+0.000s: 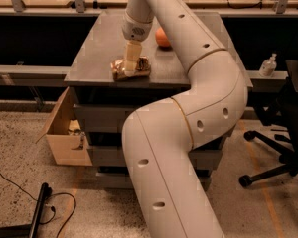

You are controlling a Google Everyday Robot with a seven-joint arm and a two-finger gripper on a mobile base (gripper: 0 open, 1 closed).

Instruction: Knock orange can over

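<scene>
The orange can lies on its side near the front edge of the grey table top, its gold-brown body stretching left to right. My gripper hangs straight down over the can's middle and touches or nearly touches it. The big white arm covers the right half of the table.
A round orange fruit sits further back on the table, partly behind the arm. An open cardboard box stands on the floor at the left of the table. A black office chair is at the right. Cables lie on the floor at bottom left.
</scene>
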